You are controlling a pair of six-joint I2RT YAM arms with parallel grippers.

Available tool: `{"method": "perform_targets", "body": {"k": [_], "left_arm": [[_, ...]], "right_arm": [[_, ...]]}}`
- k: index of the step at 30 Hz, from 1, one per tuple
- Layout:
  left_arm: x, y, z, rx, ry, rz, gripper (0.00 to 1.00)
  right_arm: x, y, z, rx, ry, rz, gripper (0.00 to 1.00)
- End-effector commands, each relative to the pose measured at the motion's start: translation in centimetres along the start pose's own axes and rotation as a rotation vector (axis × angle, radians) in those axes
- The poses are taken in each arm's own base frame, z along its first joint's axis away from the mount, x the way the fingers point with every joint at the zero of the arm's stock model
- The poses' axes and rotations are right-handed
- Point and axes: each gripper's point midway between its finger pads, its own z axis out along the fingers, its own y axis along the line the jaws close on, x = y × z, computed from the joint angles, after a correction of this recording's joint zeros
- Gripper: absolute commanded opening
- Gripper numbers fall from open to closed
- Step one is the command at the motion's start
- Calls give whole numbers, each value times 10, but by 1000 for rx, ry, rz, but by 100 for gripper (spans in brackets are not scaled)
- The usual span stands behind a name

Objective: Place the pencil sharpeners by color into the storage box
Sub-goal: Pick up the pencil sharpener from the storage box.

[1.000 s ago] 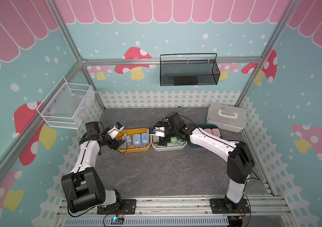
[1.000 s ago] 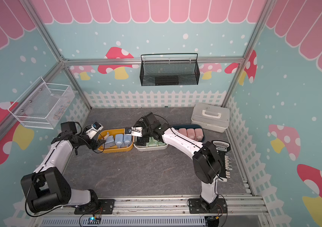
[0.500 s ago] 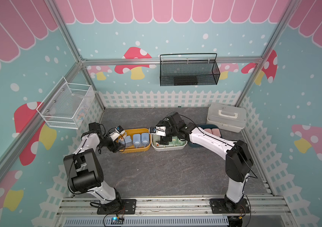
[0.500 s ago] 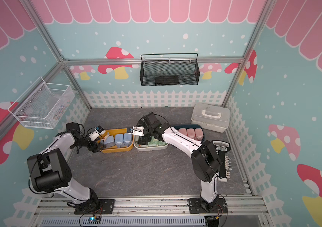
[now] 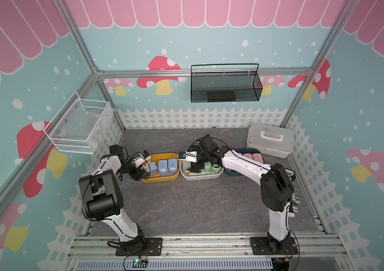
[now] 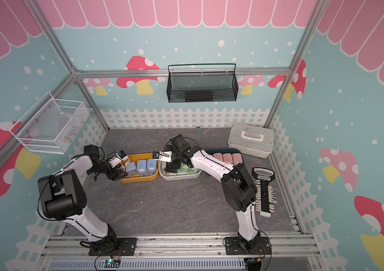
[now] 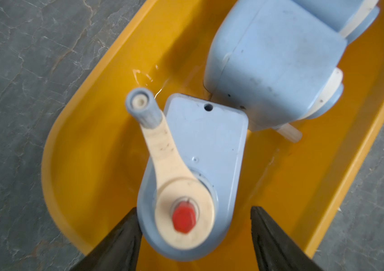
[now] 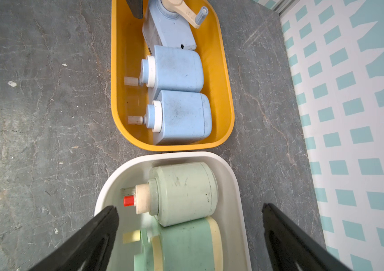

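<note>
left gripper [image 7: 193, 208] hangs open astride the crank-up blue sharpener [image 7: 209, 145], at the end of the yellow tray [image 7: 87, 140] toward the tabletop [image 7: 22, 70] left edge, one jaw at its side, the other clear; right gripper [image 8: 189, 206] gapes above the green sharpeners [image 8: 184, 187].

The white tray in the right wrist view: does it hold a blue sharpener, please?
No, the sharpeners visible in the white tray are green.

The pencil sharpeners [image 8: 175, 70] lie grouped by colour.
</note>
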Motion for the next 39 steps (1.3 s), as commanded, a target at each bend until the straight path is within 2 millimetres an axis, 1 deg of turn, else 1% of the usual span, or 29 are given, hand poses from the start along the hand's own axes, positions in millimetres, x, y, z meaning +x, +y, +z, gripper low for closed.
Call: {"method": "perform_targets", "body": {"k": [1, 4, 7, 10, 12, 15, 17, 20, 22, 25, 27, 28, 29, 30, 32, 35, 37, 39], "left_arm": [[0, 8, 12, 6, 30, 44, 74], [-2, 7, 15, 17, 18, 45, 71], [-1, 6, 13, 12, 25, 49, 68], [-2, 5, 8, -3, 28, 61, 60], [-11, 8, 0, -27, 11, 72, 54], [-23, 11, -14, -79, 20, 110, 36], [-31, 11, -23, -115, 34, 141, 26], [-46, 9, -39, -168, 27, 178, 11], [-54, 8, -48, -196, 31, 168, 0], [-61, -2, -55, -177, 132, 96, 0], [-74, -15, -59, -139, 138, 55, 0], [-80, -22, -60, -130, 120, 69, 0], [-87, -32, -60, -123, 86, 116, 0], [-96, -39, -63, -152, 38, 169, 0], [-110, -46, -69, -234, -28, 262, 0], [-133, -66, -84, -267, -74, 374, 0], [-148, -87, -90, -222, -143, 423, 0], [-156, -105, -91, -188, -182, 471, 0]], "right_arm": [[-2, -3, 3, -15, -13, 13, 96], [-2, -3, 3, -15, -13, 18, 96], [-1, -3, 5, -17, -13, 22, 96], [-3, -3, 4, -20, -20, 26, 96], [-5, -4, 3, -20, -26, 29, 96], [-6, -4, 1, -18, -31, 38, 96], [-8, -4, -1, -15, -40, 46, 96], [-15, -4, -5, -6, -78, 58, 96], [-19, -4, -9, 1, -100, 67, 96], [-26, -12, -15, 44, -135, 78, 96], [-31, -22, -17, 95, -164, 107, 96], [-33, -25, -18, 115, -180, 128, 96], [-34, -25, -16, 121, -202, 145, 95], [-35, -22, -14, 118, -227, 155, 95], [-46, -23, -26, 133, -287, 149, 95], [-55, -15, -38, 75, -361, 177, 97], [-61, -8, -46, 37, -434, 174, 95], [-63, -4, -49, 28, -453, 183, 94]]}}
